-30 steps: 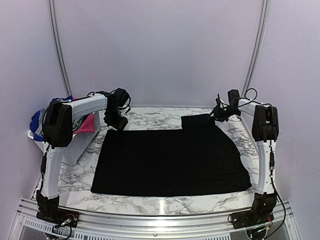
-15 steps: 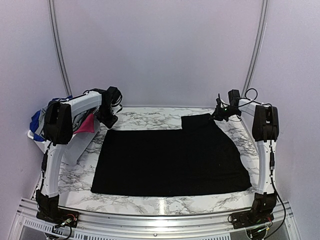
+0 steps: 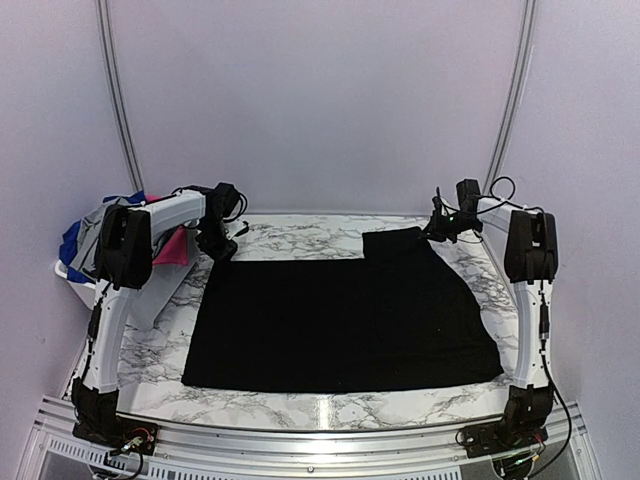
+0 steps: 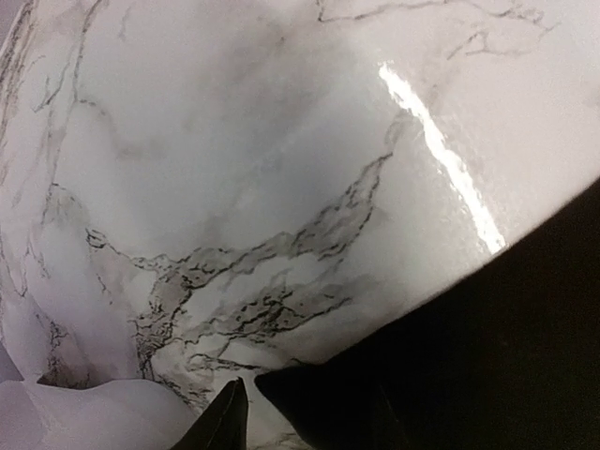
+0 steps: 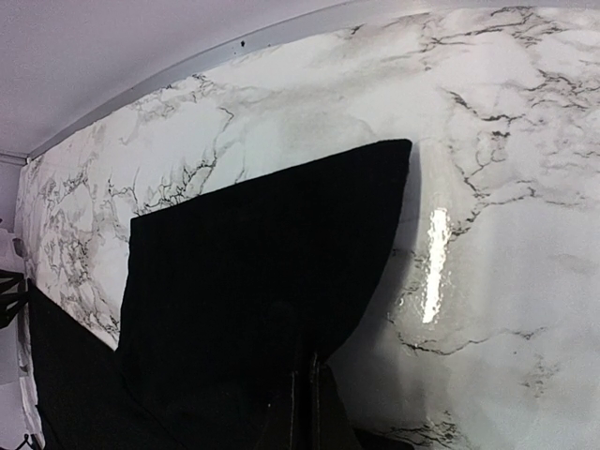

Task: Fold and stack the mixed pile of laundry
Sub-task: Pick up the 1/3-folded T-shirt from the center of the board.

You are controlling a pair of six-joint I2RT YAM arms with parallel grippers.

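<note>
From above, the black garment [image 3: 340, 320] is lying flat on the marble table [image 3: 300, 232], with lilac walls behind and a basket [image 3: 65, 271] of coloured clothes [image 3: 172, 250] at far left. All the views are showing fingers. The left claw [image 4: 300, 422] is standing parted around the garment's far-left corner. The right claw [image 5: 305, 398] is pressing shut at the far-right edge, and I cannot tell whether it is pinching cloth.

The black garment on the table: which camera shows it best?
The top external view: the whole black garment lies spread flat on the marble table. The left wrist view catches only one corner; the right wrist view only its far flap.
</note>
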